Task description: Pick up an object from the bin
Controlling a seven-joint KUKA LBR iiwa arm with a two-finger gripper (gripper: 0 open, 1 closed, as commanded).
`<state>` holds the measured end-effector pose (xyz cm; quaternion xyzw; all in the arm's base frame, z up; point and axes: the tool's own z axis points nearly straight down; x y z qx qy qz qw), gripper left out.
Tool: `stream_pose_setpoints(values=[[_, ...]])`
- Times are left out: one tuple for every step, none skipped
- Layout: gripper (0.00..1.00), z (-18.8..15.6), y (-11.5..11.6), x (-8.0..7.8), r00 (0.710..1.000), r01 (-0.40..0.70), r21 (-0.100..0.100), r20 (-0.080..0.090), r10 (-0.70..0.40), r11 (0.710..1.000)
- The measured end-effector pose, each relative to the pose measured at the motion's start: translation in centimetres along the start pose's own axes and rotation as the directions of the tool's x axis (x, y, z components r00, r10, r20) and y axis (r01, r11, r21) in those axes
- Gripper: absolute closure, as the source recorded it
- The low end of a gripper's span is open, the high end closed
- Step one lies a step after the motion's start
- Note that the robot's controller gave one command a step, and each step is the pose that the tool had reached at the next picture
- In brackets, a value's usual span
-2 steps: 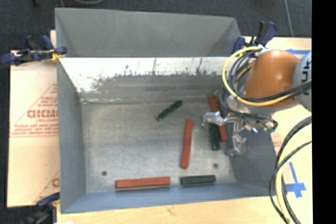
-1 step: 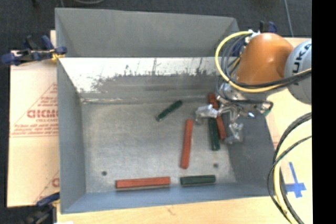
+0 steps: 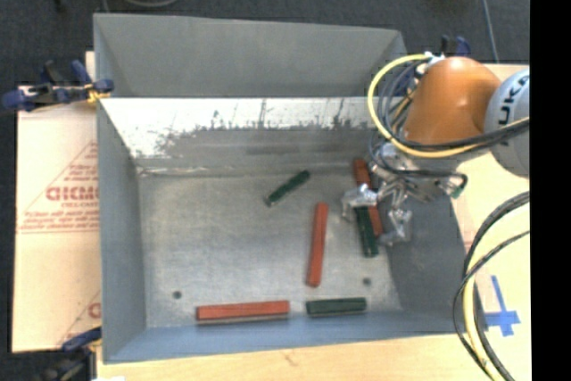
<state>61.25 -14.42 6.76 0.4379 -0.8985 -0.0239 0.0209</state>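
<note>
My gripper point(image 3: 379, 210) is low in the bin's right part, under the arm's orange cover. It stands open, with metal fingertips point(image 3: 359, 194) on either side of a short dark green stick point(image 3: 367, 238) that lies lengthwise by the right wall. A red-brown stick point(image 3: 359, 169) lies right beside the green one, partly hidden by the gripper. Whether the fingers touch either stick I cannot tell. An orange-red stick point(image 3: 316, 244) lies a little to the left of the gripper, nearly upright in the view.
Another green stick point(image 3: 287, 187) lies tilted near the bin's middle. Along the front wall lie a red stick point(image 3: 243, 310) and a dark green stick point(image 3: 335, 307), end to end. The arm and its cables hang over the right rim.
</note>
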Motion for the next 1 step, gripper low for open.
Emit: stream_pose_setpoints(values=[[1.00, -16.68, -1.00, -3.88, 0.934, 0.356, 0.075, -0.004, -0.356, 0.932]])
